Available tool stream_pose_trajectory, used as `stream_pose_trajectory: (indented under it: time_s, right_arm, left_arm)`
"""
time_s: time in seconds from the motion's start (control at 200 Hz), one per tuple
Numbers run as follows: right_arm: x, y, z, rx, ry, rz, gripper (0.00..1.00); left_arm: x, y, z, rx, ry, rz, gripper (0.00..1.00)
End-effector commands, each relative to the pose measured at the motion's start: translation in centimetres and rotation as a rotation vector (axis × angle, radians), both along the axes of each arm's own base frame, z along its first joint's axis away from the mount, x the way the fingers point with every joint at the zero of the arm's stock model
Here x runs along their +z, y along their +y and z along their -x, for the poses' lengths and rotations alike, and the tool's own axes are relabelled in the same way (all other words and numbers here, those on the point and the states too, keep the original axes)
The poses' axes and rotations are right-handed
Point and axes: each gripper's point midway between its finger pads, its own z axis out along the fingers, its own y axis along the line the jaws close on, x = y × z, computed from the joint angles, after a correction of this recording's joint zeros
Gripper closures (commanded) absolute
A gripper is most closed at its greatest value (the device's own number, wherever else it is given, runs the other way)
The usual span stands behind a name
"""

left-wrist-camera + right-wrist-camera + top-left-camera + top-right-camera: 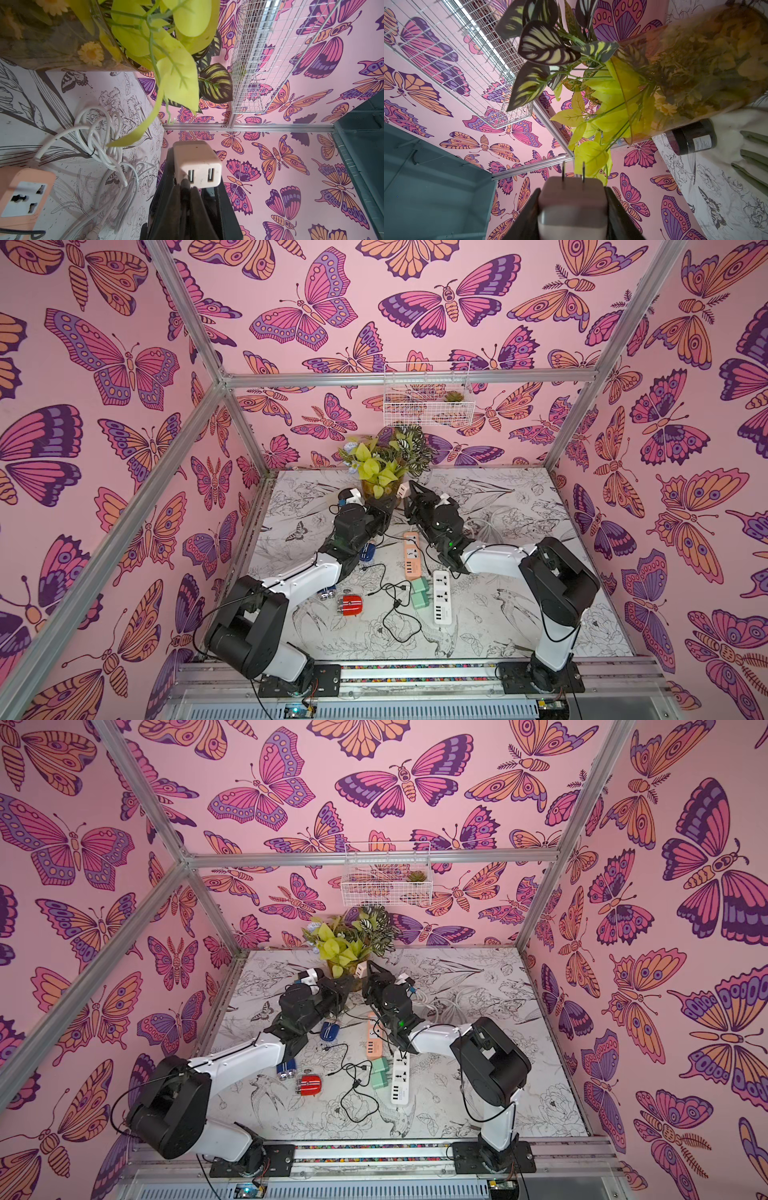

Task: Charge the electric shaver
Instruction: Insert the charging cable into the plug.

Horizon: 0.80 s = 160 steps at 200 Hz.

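Closed tight, the left gripper point(186, 187) pinches what looks like a small dark USB plug point(185, 182) at its tips and holds it against one of the two ports of a cream wall adapter point(197, 164). That adapter is clamped at its sides by the right gripper point(572, 207), jaws partway apart around the body, with the two metal prongs pointing away from the wrist. Both grippers meet tip to tip in the air past the far end of the peach power strip point(411, 558), which lies flat on the patterned table point(519, 614) between the two arms. The plant pot point(380, 485) stands just beyond them, further from the strip.

Three small shavers lie on the left arm's side of the strip, apart from both grippers. A blue shaver point(330, 1031) sits beside the strip's middle, half under the left arm. A second blue shaver point(286, 1069) with silver heads and a red shaver point(350, 605) lie further off, nearer the robot's base.

A black cable point(395, 605) sprawls in loops off the strip's near end; whether it ends in the pinched plug cannot be told. Two green adapters point(419, 592) sit right at that near end, with a white power strip point(442, 597) just beside them on the right arm's side. A white cord bundle point(99, 133) coils off the strip's far end.
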Motion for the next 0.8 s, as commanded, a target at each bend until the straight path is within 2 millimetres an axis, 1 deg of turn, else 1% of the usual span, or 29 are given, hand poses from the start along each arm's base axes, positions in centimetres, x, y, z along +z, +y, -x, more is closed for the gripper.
stream_pose_trajectory:
  time_s: [0.0,0.17,0.31,0.406,0.646,0.796]
  right_arm:
    - [0.2,-0.7,0.0,-0.049,0.016,-0.075,1.0]
    - [-0.1,-0.7,0.0,-0.049,0.021,-0.076,1.0]
    - [0.5,-0.5,-0.1,-0.045,0.014,-0.086,1.0]
    - [0.9,-0.4,0.0,-0.042,0.009,-0.092,1.0]
    - [0.9,-0.4,0.3,-0.044,0.008,-0.096,1.0]
    - [1.1,-0.2,0.5,-0.036,0.006,-0.1,1.0]
  left_arm:
    - [0.6,0.1,-0.5,0.012,-0.024,-0.016,1.0]
    - [0.5,-0.1,-0.4,0.002,-0.022,-0.018,1.0]
    - [-0.1,0.1,-0.3,0.005,-0.006,-0.027,1.0]
    - [-0.3,0.0,-0.3,0.001,-0.002,-0.031,1.0]
    - [-0.8,0.1,-0.4,0.009,0.013,-0.04,1.0]
    - [-0.6,0.1,-0.5,0.01,0.01,-0.039,1.0]
